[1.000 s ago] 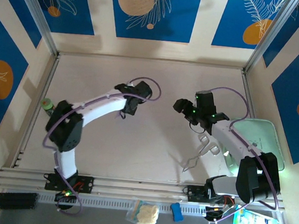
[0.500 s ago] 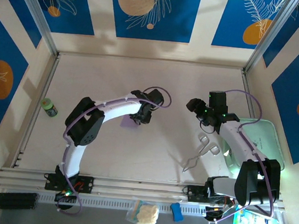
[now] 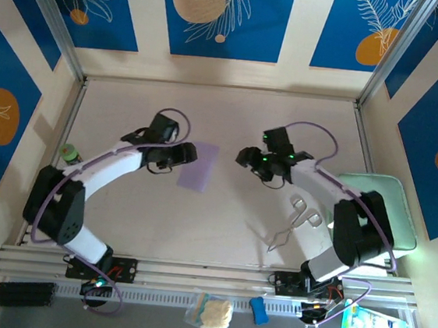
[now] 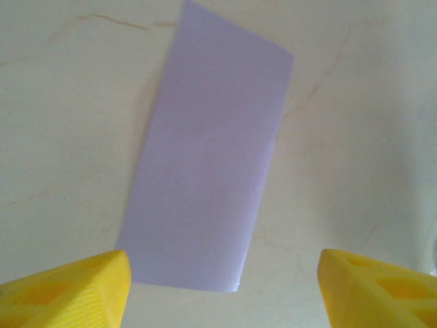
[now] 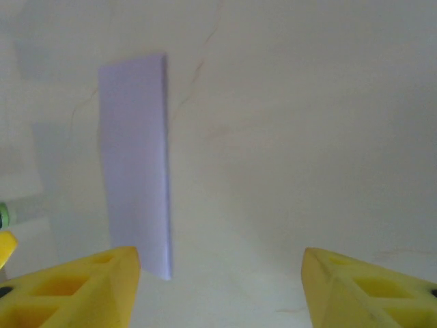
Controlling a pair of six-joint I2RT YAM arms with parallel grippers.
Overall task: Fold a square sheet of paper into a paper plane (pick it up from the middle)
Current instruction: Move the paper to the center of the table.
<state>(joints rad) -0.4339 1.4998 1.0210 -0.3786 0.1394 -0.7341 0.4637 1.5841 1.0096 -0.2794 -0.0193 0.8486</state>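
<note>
The lavender sheet of paper lies flat on the table as a narrow rectangle, folded in half. It is free of both grippers. My left gripper hovers at its left edge, jaws open, with the paper just ahead of the yellow fingertips. My right gripper is a short way to the right of the sheet, open and empty. From the right wrist the paper runs up from beside the left fingertip. No paper plane shape shows.
A pale mint-green tray sits at the right edge. Metal scissors-like tongs lie on the table in front of the right arm. A small green bottle stands near the left wall.
The left gripper was shut on the paper, carried it, then opened and let it go flat on the table, pulling back left. The right gripper swung left toward the sheet.
</note>
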